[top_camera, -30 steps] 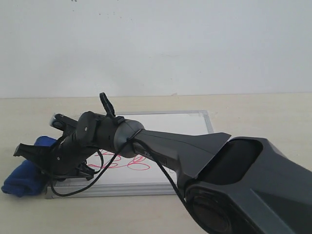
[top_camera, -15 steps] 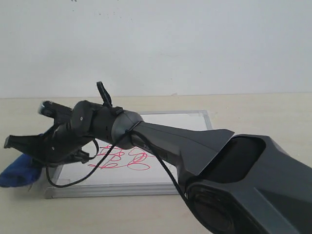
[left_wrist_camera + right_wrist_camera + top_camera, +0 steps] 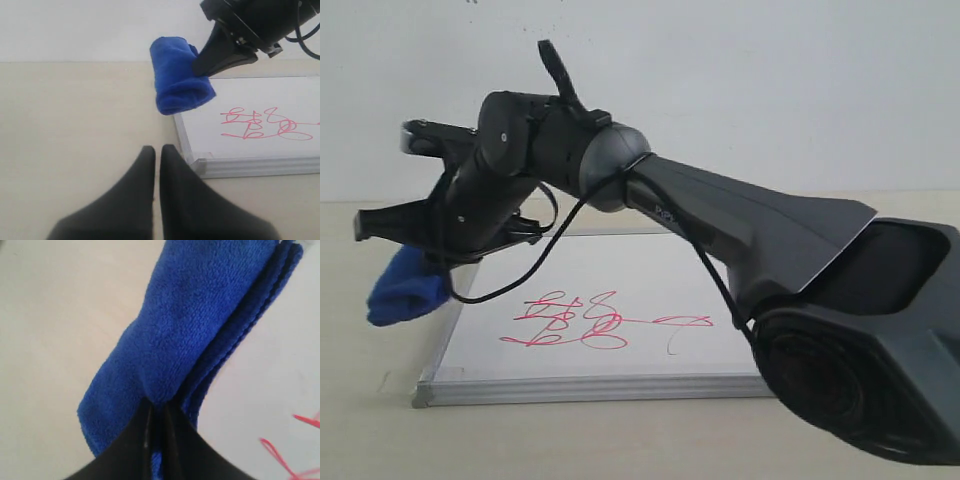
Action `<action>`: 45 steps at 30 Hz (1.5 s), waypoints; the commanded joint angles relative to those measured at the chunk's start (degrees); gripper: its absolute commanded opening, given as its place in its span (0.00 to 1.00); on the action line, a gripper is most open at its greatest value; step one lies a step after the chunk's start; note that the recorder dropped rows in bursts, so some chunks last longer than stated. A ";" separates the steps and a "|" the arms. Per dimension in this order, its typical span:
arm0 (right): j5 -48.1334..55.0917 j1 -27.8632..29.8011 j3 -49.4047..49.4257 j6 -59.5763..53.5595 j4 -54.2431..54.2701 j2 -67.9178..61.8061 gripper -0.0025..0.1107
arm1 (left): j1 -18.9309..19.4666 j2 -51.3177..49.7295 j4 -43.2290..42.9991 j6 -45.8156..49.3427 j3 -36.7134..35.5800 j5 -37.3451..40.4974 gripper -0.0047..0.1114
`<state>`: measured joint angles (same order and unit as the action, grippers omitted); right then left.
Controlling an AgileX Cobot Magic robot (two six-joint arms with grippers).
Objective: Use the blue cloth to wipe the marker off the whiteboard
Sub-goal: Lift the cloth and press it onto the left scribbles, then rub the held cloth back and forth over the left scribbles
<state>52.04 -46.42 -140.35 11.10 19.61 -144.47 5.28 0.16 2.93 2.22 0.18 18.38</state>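
The whiteboard [image 3: 610,340] lies flat on the table with the red-pink marker [image 3: 590,322] scribbled across its near middle. My right gripper [image 3: 428,262] reaches across to the board's left edge and is shut on the blue cloth [image 3: 405,288], which hangs lifted above that edge. In the right wrist view the blue cloth [image 3: 190,335] is pinched between the fingers [image 3: 176,437], with marker [image 3: 285,455] at one corner. My left gripper [image 3: 157,150] rests shut and empty over the table by the whiteboard [image 3: 260,125] corner, with the blue cloth [image 3: 180,75] and marker [image 3: 260,125] beyond it.
The right arm's dark body [image 3: 840,300] fills the right front of the exterior view and hides the board's right side. A loose black cable [image 3: 520,270] loops under the wrist. Pale tabletop [image 3: 380,400] surrounds the board, with a white wall behind.
The right gripper has risen from the table at the board's left edge, lifting the blue cloth off the surface. More of the scribble now shows.
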 commanded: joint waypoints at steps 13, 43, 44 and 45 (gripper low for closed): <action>17.92 2.09 -0.26 -1.62 -17.03 0.29 0.02 | -0.46 -0.16 0.67 0.26 -0.18 -0.36 0.07; 17.92 1.93 -0.26 5.18 -16.85 -4.76 0.42 | -0.46 -0.16 0.67 0.26 -0.18 -0.36 0.07; 17.92 1.93 -0.26 5.29 -16.85 -4.49 0.42 | -0.46 -0.16 0.67 0.26 -0.18 -0.36 0.07; 17.92 1.93 -0.26 5.29 -16.51 -4.11 0.42 | -0.46 -0.16 0.67 0.26 -0.18 -0.36 0.07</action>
<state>70.13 -44.57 -140.35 15.82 2.16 -149.58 5.28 0.16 2.93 2.22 0.18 18.38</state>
